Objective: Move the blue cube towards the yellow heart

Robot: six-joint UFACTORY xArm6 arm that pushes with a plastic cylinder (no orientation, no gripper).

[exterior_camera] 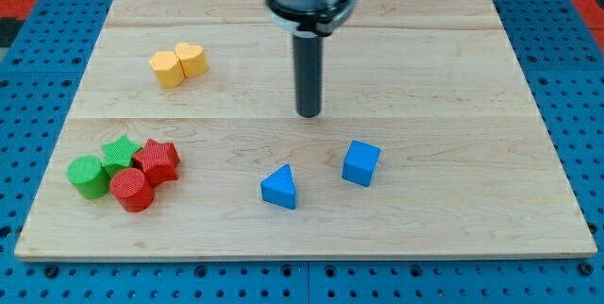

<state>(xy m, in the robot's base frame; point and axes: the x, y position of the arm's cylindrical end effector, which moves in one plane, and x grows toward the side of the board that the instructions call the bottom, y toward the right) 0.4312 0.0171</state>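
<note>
The blue cube (360,162) sits on the wooden board at the lower centre-right. The yellow heart (191,59) lies at the upper left, touching a yellow hexagon block (168,69) on its left. My tip (309,113) is on the board above and to the left of the blue cube, apart from it, with a clear gap between them. The rod stands upright from the arm at the view's top centre.
A blue triangle block (279,188) lies left of the blue cube. At the lower left is a cluster: green cylinder (89,176), green star (120,152), red star (158,160), red cylinder (131,190). The board (472,77) lies on a blue pegboard.
</note>
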